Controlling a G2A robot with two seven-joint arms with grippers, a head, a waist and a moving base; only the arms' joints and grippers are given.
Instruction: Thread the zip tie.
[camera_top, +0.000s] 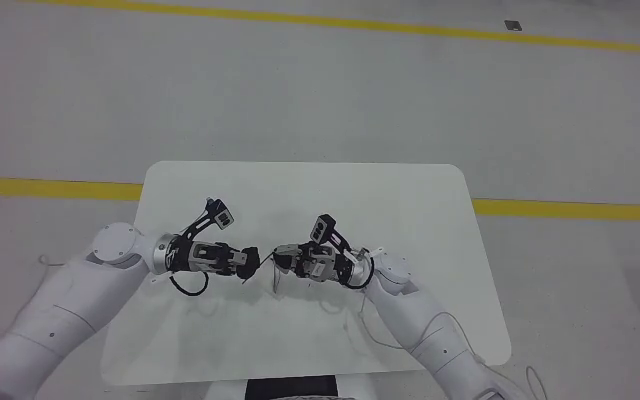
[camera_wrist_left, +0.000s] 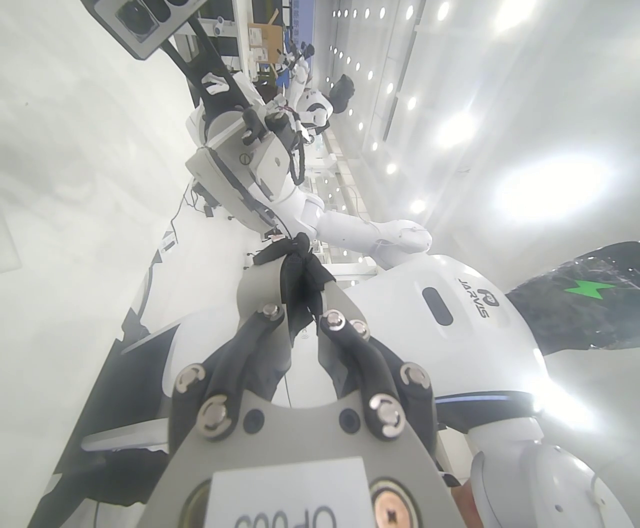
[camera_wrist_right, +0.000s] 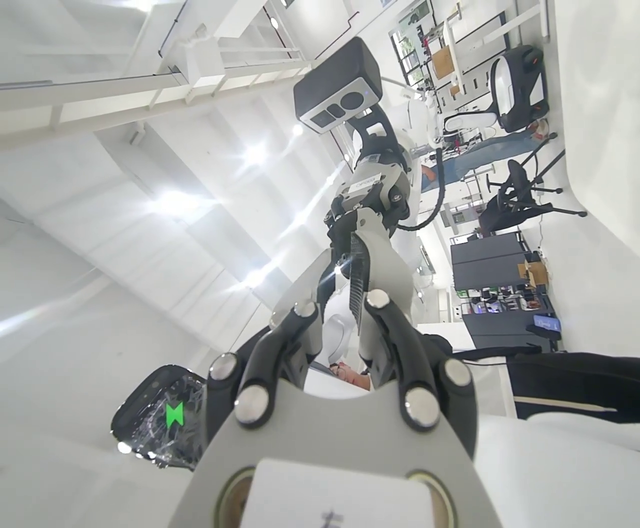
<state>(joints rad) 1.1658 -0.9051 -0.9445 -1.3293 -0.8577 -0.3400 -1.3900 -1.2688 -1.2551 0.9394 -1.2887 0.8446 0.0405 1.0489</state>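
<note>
Left hand (camera_top: 254, 262), right hand (camera_top: 279, 260), gripping zip tie (camera_top: 272, 282)

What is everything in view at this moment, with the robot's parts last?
zip tie: 1, dark, thin, between the two grippers' tips, over the table
table: 1, white, under both arms
floor stripes: 2, yellow, one beyond the table, one passing under it
small square: 1, dark, on the floor by the farther stripe
left gripper: 1, grey and black, jaws shut, facing the right gripper
right gripper: 1, grey and black, facing the left
</note>
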